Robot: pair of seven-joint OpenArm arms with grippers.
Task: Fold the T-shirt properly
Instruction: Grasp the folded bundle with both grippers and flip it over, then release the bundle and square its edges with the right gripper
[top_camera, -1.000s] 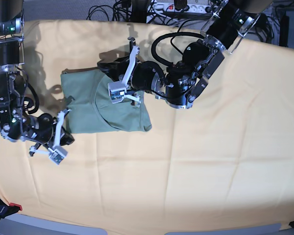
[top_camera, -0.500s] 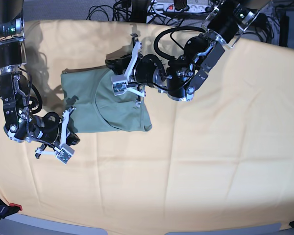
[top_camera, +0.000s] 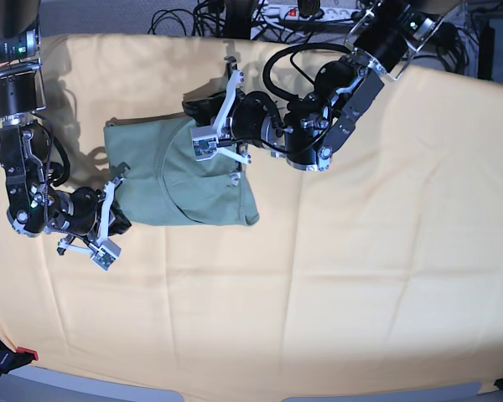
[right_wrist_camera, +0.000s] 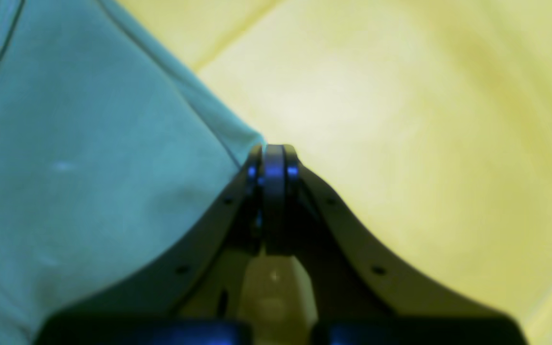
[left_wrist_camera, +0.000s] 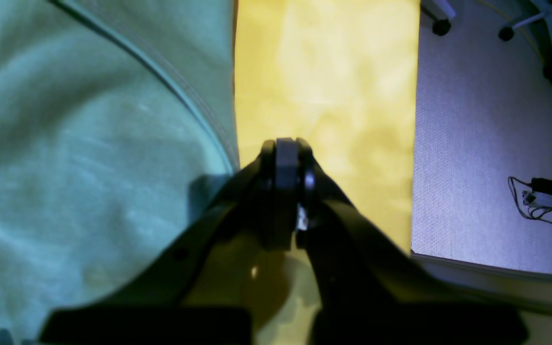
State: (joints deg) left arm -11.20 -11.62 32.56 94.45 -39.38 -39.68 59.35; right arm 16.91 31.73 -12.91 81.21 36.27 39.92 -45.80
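The sage-green T-shirt lies folded into a rough rectangle on the yellow cloth, left of the middle. My left gripper hovers over the shirt's far right part, pointing at the table's left edge. In the left wrist view it is shut with nothing in it, and the T-shirt fills the left side. My right gripper sits at the shirt's near left corner. Its jaws are shut, the tips right at the edge of the T-shirt, with no cloth visibly pinched.
A large yellow-orange cloth covers the whole table. Cables and a power strip lie beyond the far edge. Grey floor shows past the table's edge. A red clamp sits at the front left corner.
My right gripper has moved down slightly toward the shirt's near left corner. The left arm has moved down slightly toward the far edge. The shirt lies as before.
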